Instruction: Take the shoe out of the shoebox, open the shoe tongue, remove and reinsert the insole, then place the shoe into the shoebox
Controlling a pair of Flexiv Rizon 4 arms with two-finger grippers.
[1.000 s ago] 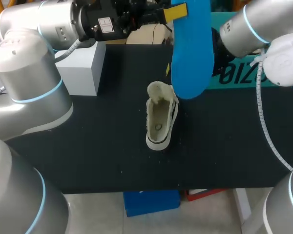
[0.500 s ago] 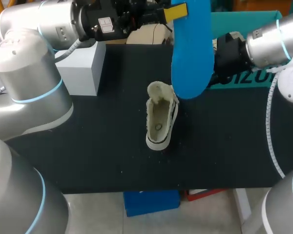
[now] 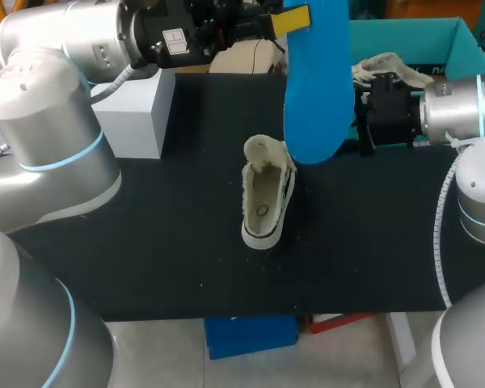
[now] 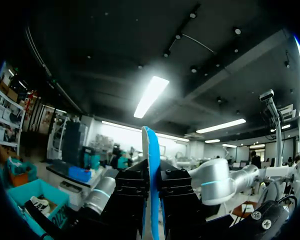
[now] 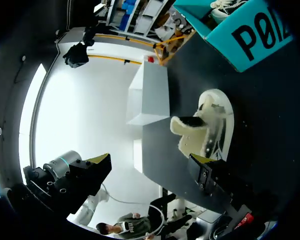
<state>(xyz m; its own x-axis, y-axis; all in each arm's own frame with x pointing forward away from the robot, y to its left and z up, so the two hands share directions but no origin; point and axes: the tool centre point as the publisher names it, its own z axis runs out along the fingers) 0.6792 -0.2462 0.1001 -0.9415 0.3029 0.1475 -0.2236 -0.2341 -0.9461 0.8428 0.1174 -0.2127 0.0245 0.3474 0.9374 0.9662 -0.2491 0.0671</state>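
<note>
In the head view, the left gripper (image 3: 293, 18) hangs high over the far side of the black table (image 3: 145, 242). It carries the blue insole (image 3: 315, 89), which hangs lengthwise with its lower end just over the far end of the white sneaker (image 3: 265, 198). The sneaker stands on its sole mid-table with its mouth open upward, probably left that way so the insole can go back in. The right gripper (image 3: 362, 113) waits beside the insole, in front of the teal shoebox (image 3: 461, 40), where a second sneaker (image 3: 380, 65) lies. A white block (image 3: 133, 113) sits well to the left.

In the left wrist view, the fingers are clamped on the insole's two faces, and it runs edge-on between them.

In the right wrist view, the fingers (image 5: 97, 161) stand wide apart and hold nothing. The sneaker lies ahead of them, so this arm looks placed to steady it.
</note>
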